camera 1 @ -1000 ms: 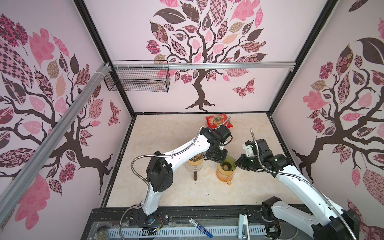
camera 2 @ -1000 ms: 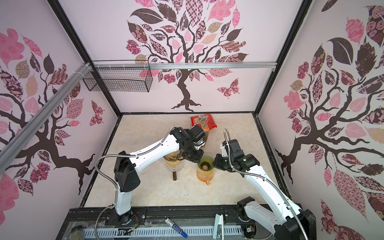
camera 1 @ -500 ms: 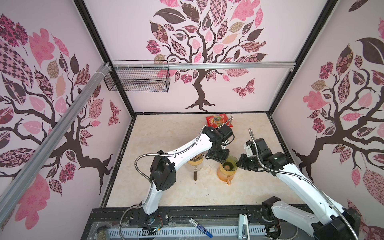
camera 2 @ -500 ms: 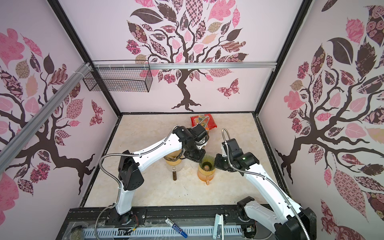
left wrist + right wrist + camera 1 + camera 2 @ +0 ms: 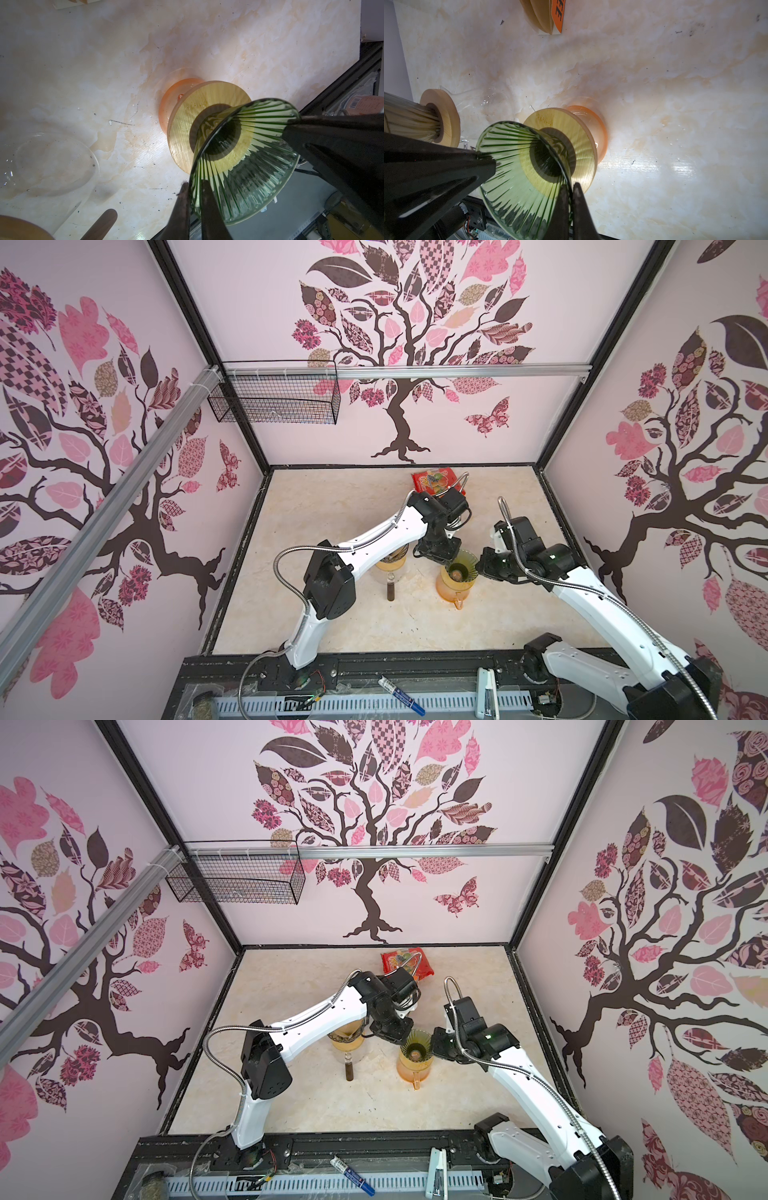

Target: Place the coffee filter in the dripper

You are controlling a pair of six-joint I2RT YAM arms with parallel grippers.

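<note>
1. Dripper [image 5: 459, 566] stays seated on the orange carafe [image 5: 451, 593]; left gripper [image 5: 194, 184] and right gripper [image 5: 570, 185] both still pinch its rim — little has shifted.
2. Coffee filters [image 5: 537, 16] lie well apart from the dripper, untouched — none placed yet.

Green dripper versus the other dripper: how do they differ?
The green dripper is green glass; the other dripper looks pale. The green dripper sits on an orange carafe, the other dripper on a clear carafe. Left gripper and right gripper pinch the green dripper's rim; nothing grips the other. Both are ribbed, with wooden collars.
</note>
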